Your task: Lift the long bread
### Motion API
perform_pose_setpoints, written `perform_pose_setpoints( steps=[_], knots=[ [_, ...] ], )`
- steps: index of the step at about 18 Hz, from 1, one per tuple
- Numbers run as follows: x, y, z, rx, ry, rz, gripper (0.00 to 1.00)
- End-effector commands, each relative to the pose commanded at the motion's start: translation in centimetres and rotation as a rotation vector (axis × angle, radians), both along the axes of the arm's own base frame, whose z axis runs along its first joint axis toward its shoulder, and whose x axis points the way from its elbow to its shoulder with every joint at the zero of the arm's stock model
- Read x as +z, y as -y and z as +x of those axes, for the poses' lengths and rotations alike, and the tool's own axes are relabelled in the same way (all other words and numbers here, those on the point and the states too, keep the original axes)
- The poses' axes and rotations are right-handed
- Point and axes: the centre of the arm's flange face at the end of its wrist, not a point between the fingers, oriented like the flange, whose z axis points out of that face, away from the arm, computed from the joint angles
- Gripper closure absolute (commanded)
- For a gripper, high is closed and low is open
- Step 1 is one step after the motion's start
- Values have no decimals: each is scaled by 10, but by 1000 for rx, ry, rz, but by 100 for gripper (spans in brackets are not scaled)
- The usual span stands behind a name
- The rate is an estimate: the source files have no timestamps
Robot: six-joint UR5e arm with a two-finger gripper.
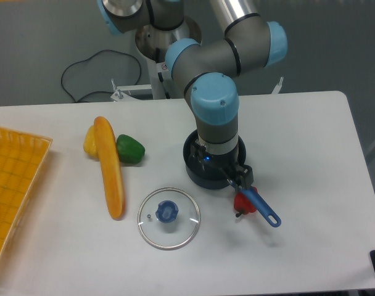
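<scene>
Table: a white rectangular tabletop (pixel 311 135) is seen from above, with every item resting on it.
Arm: the grey-and-blue jointed robot arm (pixel 215 105) is positioned over a dark round pot (pixel 193 169) with a blue handle.
Gripper: the two-finger gripper (pixel 218 161) is largely hidden by the wrist; finger spacing cannot be told.
Basket: a yellow-orange mesh basket (pixel 15 185) is cut off by the left edge.
Bread: the long slim glossy orange-yellow toy baguette (pixel 109 166) lies left of the pot, well apart from the gripper, touching a small yellow pepper (pixel 89 142) and just beside a green pepper (pixel 131 149).
Lid: a round glass lid with a blue knob (pixel 169 218) lies just right of the bread's near end.
Red piece: a small red toy (pixel 243 203) sits under the pot handle.
</scene>
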Motion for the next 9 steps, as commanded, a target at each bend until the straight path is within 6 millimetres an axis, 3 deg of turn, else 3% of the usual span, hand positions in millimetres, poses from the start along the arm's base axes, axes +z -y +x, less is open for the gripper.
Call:
perform_pose_setpoints(
  steps=[9],
  knots=[
    [2, -3, 5, -4, 3, 8, 0]
  ],
)
